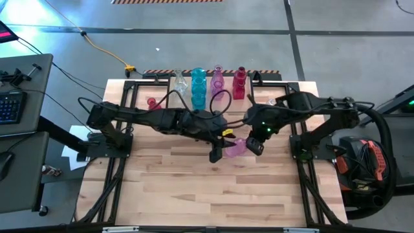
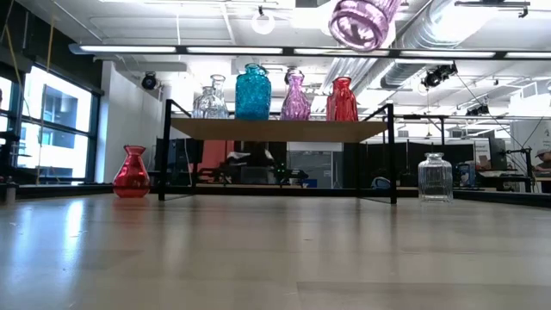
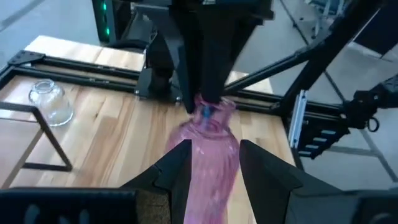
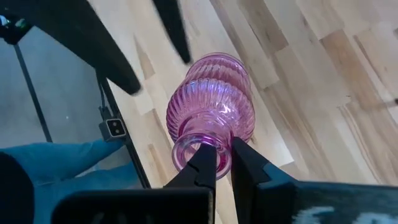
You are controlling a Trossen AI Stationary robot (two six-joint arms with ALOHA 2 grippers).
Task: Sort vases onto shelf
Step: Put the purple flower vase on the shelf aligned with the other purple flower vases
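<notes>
Pink ribbed glass is what I've got between both arms right now: the pink vase (image 1: 235,147) hangs above the middle of the table (image 1: 194,194), well clear of the wood, tilted mouth up rather than upright. My right gripper (image 4: 222,163) has its fingers pinched nearly together on the rim of the vase's mouth, one finger inside the neck and one outside. My left gripper (image 3: 214,163) comes at it from the other end, its two fingers set partway apart and straddling the fat belly, touching or very nearly touching the glass; I can't tell how firmly it bears. So the vase's long axis runs from one gripper to the other, mouth toward the right arm, base toward the left. The shelf (image 2: 280,129) sits at the far edge, already carrying a clear, a teal, a pink and a red vase. My guess is this is a handover, and the left arm, gripping the body, is better placed to stand it upright on the shelf.
</notes>
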